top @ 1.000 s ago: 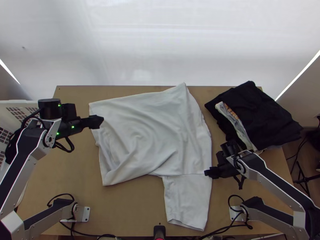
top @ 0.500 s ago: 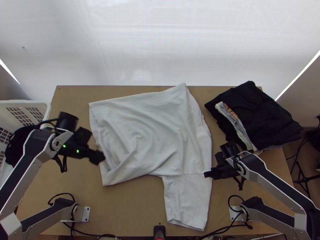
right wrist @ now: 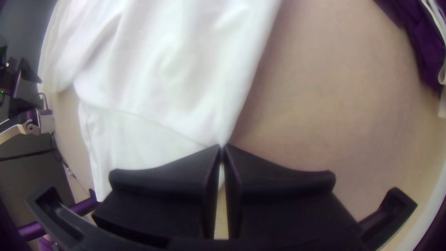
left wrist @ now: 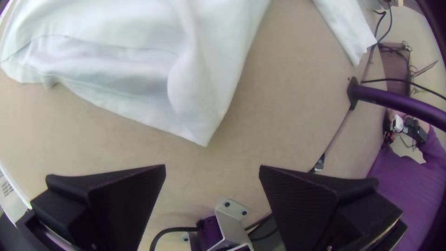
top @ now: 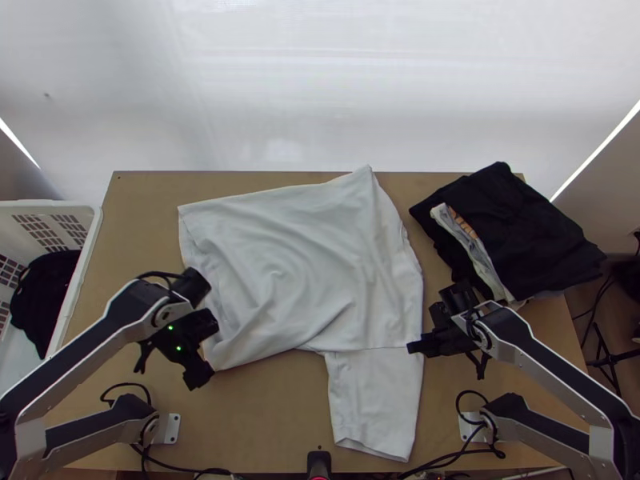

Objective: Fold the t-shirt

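T-shirt [top: 296, 272] first: we see it white and largely spread across the middle of the light wooden table [top: 264, 428], its body rumpled with soft creases. One sleeve [top: 376, 408] lies out flat toward the near edge. At the side by the left arm, we can make out one layer of cloth drawn back from another.

Our left gripper [top: 200, 378] hangs over the wood near a corner of the shirt, its two fingers spread wide with nothing between them. Our right gripper [top: 413, 347] is at the shirt's opposite side, where the sleeve seam meets the edge; its fingers are pressed together, pinching a bit of the cloth at their tips.

Toward the far right of the table we have a pile of black clothes [top: 528, 232] with a lighter garment [top: 474, 248] among them. On our left stands a white basket [top: 78, 280] holding dark cloth [top: 46, 292].
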Motion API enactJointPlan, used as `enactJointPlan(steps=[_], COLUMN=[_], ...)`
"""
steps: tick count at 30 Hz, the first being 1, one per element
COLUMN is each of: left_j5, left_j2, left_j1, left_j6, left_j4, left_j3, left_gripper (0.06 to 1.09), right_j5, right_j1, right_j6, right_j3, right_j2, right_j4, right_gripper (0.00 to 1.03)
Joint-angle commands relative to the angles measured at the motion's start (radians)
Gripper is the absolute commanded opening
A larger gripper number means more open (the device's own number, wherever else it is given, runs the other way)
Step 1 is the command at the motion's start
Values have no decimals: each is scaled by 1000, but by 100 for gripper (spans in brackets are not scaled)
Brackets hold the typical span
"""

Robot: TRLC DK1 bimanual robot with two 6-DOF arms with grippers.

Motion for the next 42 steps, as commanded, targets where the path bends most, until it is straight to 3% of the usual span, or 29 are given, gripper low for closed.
enactJointPlan(steps=[1,9,17,20,24,28,32,35,42], left_j5=[19,45,41,39,38,36,38,58,199], left_j2=[58,107,157,140,67,-44,-96,-84,-74], left_j1=[-61,-33,5,23,51,56,82,151,318], left_j6=[6,-19,17,49,69,139,152,93,-269], left_j4=[112,379,434,411,395,297,242,245,418], left_j3=[-83,-133,-185,-185,-184,-161,-110,-24,98], left_gripper=[103,103,103,86,29,10,10,10,10], right_j5=[7,8,8,10,10,10,8,8,10], right_j1=[1,1,-1,-5,-10,-39,-73,-99,-188], right_j6=[0,0,-7,-10,-21,-40,-52,-40,8], right_j3=[5,7,10,8,10,16,32,97,423], right_j2=[1,-3,-9,-9,-5,-2,0,-31,-75], right_j4=[1,1,-1,-1,-1,-1,-1,-2,19], right_gripper=[3,3,3,3,3,3,3,3,3])
